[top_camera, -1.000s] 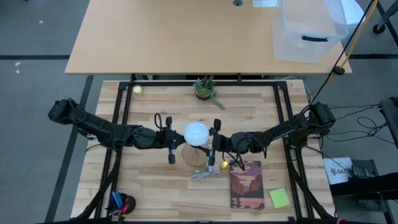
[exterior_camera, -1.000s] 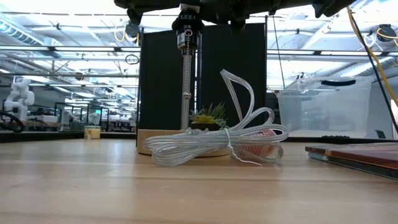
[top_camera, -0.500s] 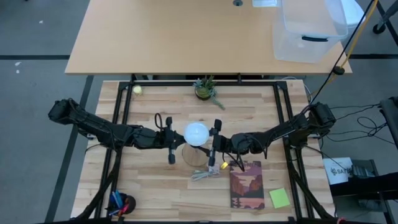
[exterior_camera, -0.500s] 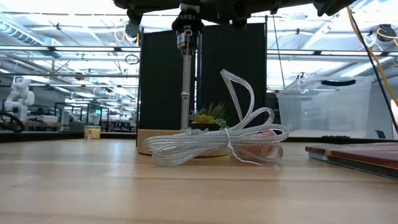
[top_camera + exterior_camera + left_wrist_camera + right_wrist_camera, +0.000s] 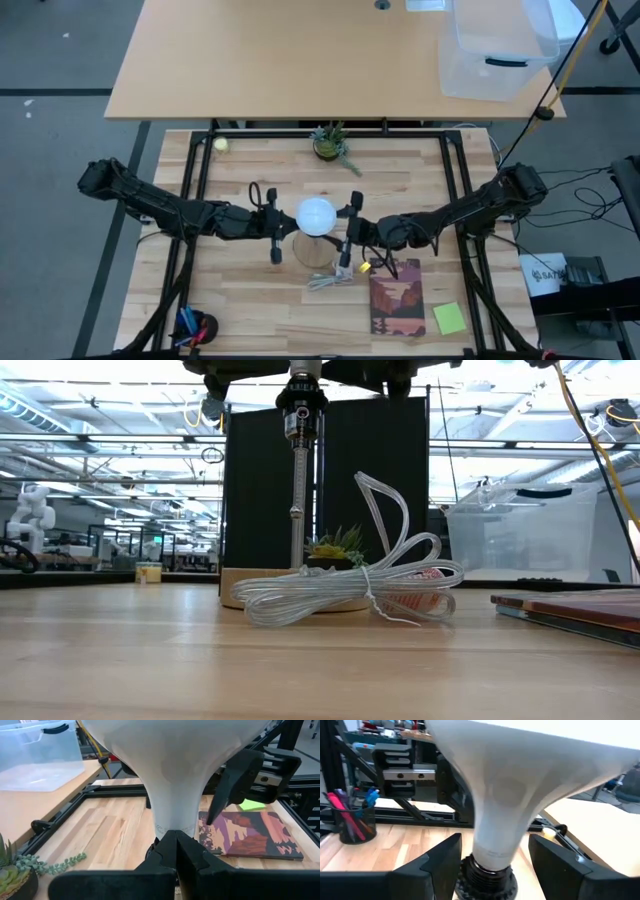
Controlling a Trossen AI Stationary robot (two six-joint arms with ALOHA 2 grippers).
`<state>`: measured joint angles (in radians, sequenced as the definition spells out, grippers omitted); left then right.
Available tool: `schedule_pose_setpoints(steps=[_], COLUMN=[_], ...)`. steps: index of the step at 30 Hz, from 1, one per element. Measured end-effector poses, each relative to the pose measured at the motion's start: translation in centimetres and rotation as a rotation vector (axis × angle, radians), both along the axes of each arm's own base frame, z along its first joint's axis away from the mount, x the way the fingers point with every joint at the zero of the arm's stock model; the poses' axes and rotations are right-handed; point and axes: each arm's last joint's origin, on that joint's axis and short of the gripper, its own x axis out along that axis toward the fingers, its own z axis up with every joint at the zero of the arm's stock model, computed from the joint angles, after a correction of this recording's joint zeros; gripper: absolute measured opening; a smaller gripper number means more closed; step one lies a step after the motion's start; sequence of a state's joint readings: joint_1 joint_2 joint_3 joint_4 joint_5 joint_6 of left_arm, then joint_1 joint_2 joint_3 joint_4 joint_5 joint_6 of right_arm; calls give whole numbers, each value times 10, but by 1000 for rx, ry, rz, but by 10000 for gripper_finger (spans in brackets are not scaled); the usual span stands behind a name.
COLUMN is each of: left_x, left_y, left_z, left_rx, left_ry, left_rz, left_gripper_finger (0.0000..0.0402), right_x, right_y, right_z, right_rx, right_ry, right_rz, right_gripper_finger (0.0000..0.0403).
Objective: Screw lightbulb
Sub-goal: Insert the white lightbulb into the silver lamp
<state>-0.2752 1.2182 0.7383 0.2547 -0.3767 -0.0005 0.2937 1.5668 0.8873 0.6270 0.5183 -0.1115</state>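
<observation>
Clearly the right claw (image 5: 492, 865) stands spread, one finger either side of the bulb (image 5: 316, 215) neck without touching it. The left claw (image 5: 176, 851) is pressed together just below the neck. The bulb stands upright on its socket at mid-table (image 5: 250, 300), globe up, between both claws. It looks light, smooth and breakable; I'd grip the pale neck cone gently, since the frosted globe would likely slip or crack under pressure.
</observation>
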Motion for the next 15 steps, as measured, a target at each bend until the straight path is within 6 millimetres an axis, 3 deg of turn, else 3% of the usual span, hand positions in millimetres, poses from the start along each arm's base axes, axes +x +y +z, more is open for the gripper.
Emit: schedule_pose_setpoints(steps=[7,15], left_x=[0,0], left_y=[0,0], left_z=[0,0], left_rx=[0,0], left_ry=[0,0], left_rz=[0,1], left_gripper_finger=[0,0], right_x=[-3,-22], right_y=[4,17], right_z=[0,11], right_rx=[-40,-104], right_ry=[24,77], right_rz=[-29,-78], right_gripper_finger=[224,224])
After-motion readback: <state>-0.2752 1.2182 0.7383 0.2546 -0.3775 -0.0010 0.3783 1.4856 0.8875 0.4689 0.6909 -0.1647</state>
